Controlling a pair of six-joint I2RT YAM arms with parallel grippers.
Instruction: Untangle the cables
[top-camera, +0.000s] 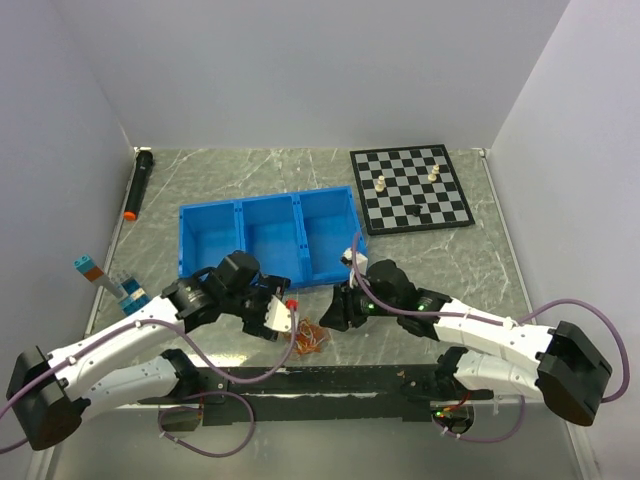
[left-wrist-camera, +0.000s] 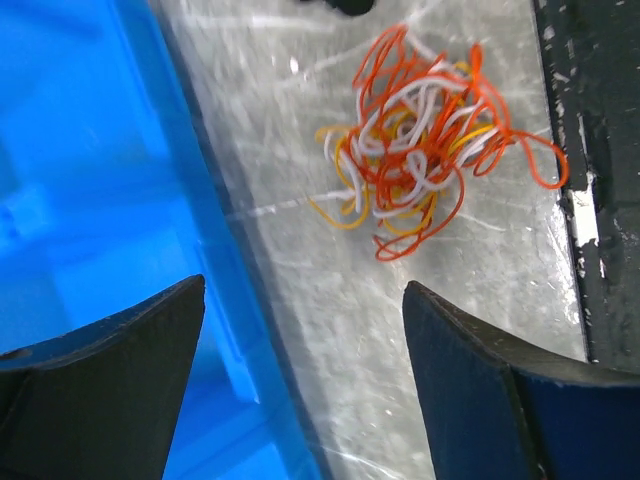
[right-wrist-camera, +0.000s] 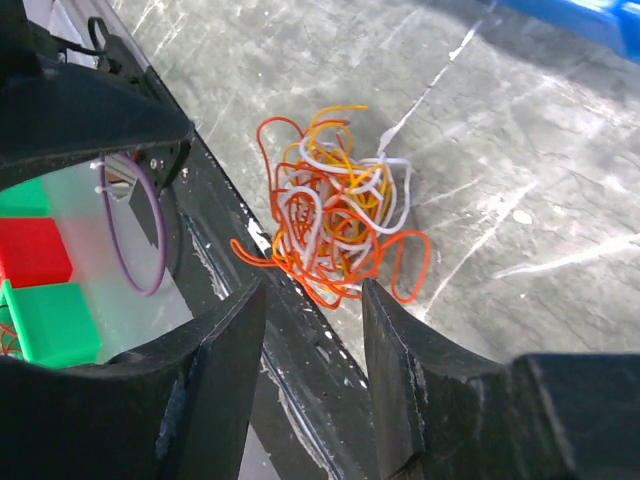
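Note:
The cables (top-camera: 311, 339) are a small tangled ball of thin red, orange and white wires on the grey table, between my two grippers and next to the black base rail. They show in the left wrist view (left-wrist-camera: 420, 140) and in the right wrist view (right-wrist-camera: 335, 225). My left gripper (top-camera: 283, 318) is open and empty, just left of the ball, beside the blue bin; its jaws (left-wrist-camera: 305, 320) frame bare table short of the wires. My right gripper (top-camera: 338, 312) is open and empty, just right of the ball; its jaws (right-wrist-camera: 312, 310) stand close before the wires, not touching.
A blue three-compartment bin (top-camera: 268, 238) stands behind the grippers. A chessboard (top-camera: 410, 188) with a few pieces lies at the back right. A black marker (top-camera: 138, 183) lies at the far left. Coloured blocks (top-camera: 118, 287) stand at the left. The black base rail (top-camera: 330, 380) runs along the near edge.

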